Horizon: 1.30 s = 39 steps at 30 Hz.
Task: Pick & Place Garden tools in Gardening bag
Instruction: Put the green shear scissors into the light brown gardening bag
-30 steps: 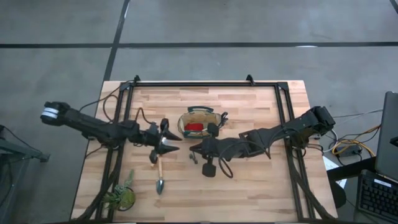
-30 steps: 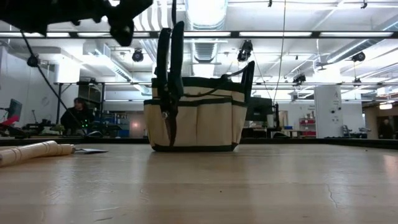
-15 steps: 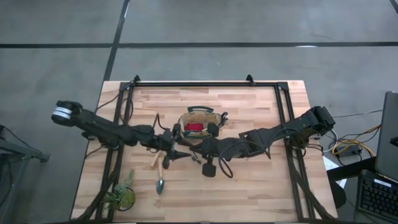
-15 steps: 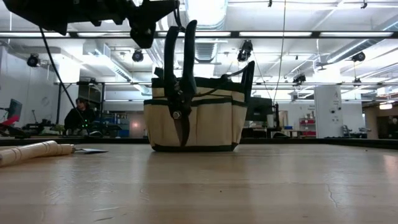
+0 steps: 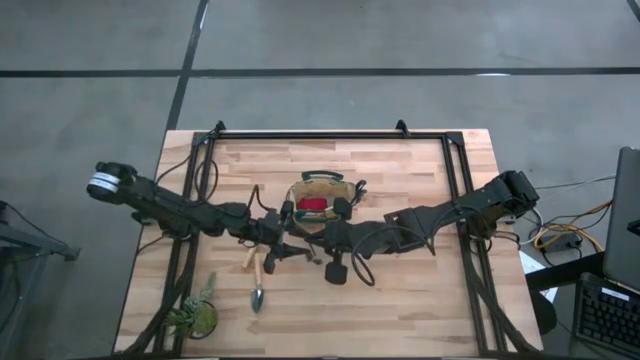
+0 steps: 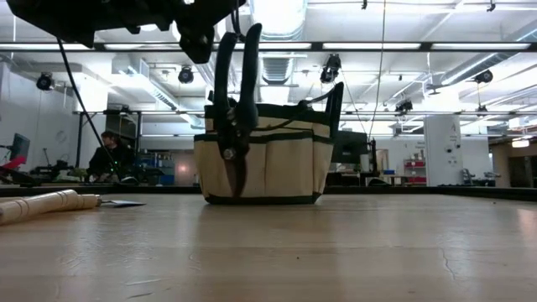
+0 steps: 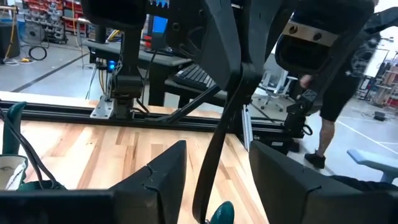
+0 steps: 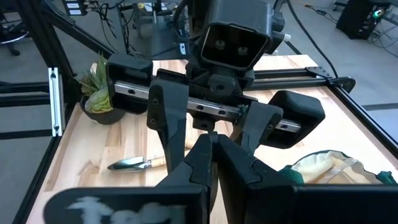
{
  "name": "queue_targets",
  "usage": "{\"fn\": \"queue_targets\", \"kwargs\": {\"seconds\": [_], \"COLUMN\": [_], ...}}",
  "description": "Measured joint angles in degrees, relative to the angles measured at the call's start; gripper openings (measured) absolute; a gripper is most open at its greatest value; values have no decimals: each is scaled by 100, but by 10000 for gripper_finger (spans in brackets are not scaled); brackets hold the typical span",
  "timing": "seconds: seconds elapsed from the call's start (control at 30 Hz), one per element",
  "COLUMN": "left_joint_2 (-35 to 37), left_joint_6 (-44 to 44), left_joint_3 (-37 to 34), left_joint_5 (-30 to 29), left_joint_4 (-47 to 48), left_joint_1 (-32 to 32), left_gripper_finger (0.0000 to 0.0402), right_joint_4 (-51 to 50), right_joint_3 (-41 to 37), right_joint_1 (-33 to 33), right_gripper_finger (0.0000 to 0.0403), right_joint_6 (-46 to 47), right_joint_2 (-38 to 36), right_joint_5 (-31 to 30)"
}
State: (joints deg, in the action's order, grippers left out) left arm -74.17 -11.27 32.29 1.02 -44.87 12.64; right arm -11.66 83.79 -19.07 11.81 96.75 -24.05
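Grey concrete floor (image 5: 400,35) crossed by dark seams. Pale wooden table (image 5: 400,290) framed with black rails (image 5: 310,136). Open workshop behind: white ceiling strip lights (image 6: 419,46), ducting (image 6: 277,67), a white pillar (image 6: 438,151), cluttered benches (image 6: 126,172), one seated person (image 6: 102,155).

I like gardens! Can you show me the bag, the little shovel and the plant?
gardening bag (image 6: 277,164): low view, front pocket panel.
trowel (image 5: 257,297): high view, silver blade.
plant (image 8: 95,87): right wrist view, green leaves.
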Motion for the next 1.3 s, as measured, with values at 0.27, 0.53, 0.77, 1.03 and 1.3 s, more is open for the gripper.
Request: {"fn": "queue_targets", "kwargs": {"seconds": [0.27,0.53,0.77,1.03,1.3], "left_joint_2": [0,0,85,682,1723], "left_joint_6": [-13,-64,-468,-509,-301], "left_joint_3": [2,2,-1,-22,-28], "left_joint_5": [0,-20,-161,-1057,-2150], "left_joint_4": [-62,-60,-29,1004,1929], "left_joint_1": [0,0,16,277,640], "left_gripper_finger": [59,14,3,3,3], "right_joint_4": [0,0,-19,-368,-664], "right_joint_3": [0,-9,-11,-11,-46], "right_joint_1": [0,-7,-133,-427,-769], "right_gripper_finger": [8,8,17,62,88], "right_joint_6": [17,1,14,57,170], "right_joint_2": [0,0,-26,-111,-111], "right_joint_5": [1,5,6,8,6]}}
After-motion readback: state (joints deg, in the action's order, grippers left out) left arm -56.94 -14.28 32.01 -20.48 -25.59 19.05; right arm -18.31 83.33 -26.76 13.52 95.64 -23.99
